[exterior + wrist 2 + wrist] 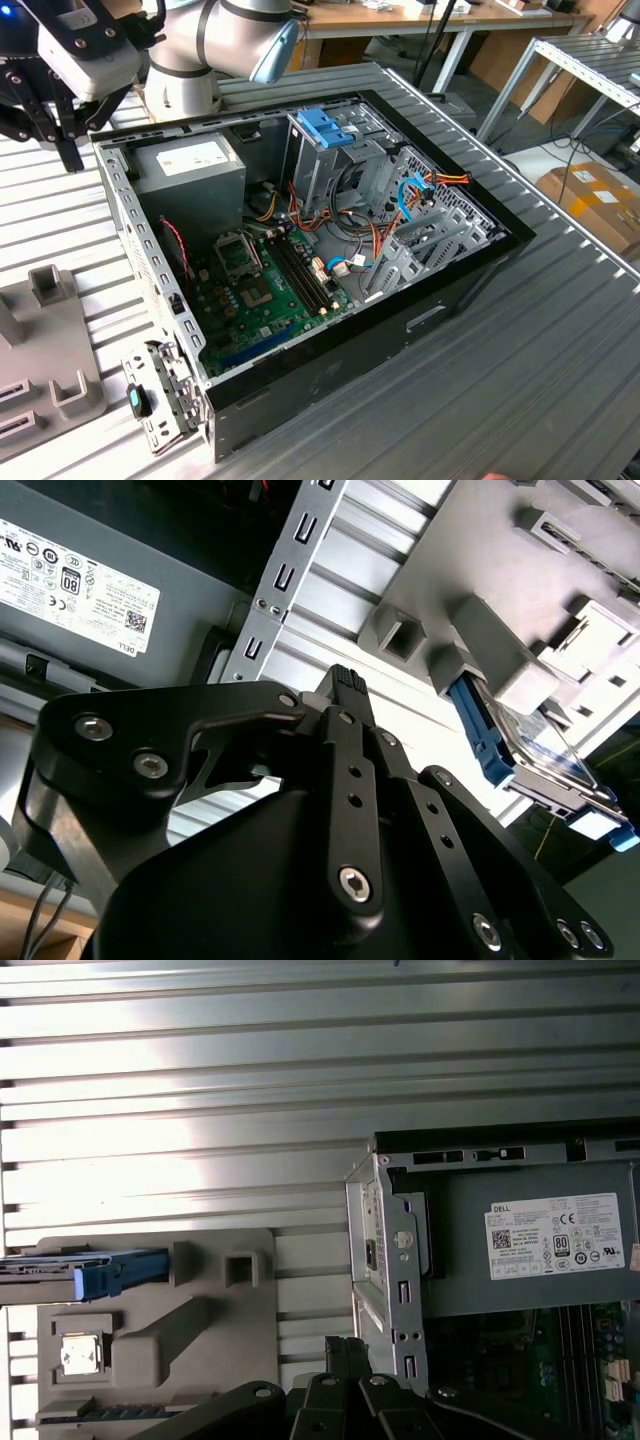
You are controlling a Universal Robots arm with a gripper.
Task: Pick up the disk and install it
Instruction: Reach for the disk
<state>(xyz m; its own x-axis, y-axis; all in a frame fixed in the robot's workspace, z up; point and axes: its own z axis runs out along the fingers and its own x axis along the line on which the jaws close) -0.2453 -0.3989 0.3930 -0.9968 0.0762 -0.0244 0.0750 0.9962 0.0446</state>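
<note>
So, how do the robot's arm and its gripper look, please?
The arm has round silver-grey segments with a light blue cap on a joint and a white housing near the wrist. The gripper is matte black, built of flat bars with silver screw heads.

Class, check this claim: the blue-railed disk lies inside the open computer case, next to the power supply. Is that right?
Not right. The disk lies outside the computer case, held in the grey holder on the table beside it, as the first wrist view shows.
</note>
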